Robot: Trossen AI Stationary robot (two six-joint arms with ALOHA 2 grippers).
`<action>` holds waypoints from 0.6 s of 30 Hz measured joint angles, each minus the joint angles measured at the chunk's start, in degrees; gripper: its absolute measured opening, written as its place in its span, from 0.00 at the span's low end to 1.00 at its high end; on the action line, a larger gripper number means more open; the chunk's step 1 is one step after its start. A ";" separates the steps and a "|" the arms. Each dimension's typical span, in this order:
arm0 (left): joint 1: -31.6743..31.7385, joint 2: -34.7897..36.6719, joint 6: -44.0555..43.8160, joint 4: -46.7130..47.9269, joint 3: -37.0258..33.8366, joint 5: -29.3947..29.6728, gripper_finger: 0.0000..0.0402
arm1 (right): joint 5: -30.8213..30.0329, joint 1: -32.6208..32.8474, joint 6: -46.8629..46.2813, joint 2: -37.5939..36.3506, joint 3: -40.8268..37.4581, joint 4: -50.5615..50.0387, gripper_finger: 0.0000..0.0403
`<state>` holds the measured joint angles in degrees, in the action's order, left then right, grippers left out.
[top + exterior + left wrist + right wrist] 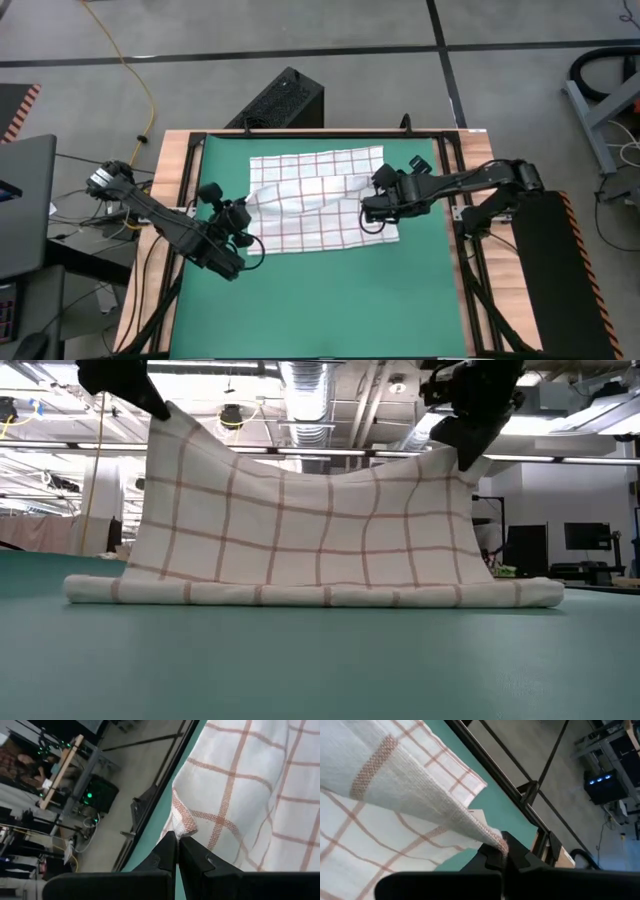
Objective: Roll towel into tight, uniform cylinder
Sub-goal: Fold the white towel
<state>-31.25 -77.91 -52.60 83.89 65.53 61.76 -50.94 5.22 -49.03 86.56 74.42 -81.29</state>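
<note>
Low view: the towel [300,530] is hanging limp mid-mat, soft and light, with left gripper [177,842] and right gripper [504,851] each pinching a lifted corner, best hold likely these hemmed edges.

Even bright overhead light, soft shadows, sharp focus.
</note>
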 joint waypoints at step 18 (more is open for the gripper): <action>1.88 0.00 -2.10 -2.13 -11.34 5.69 0.00 | -0.10 -5.02 7.07 -0.02 -0.03 7.40 0.02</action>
<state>-29.37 -77.91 -54.70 81.76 54.18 67.45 -51.05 0.20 -41.96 86.54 74.39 -73.88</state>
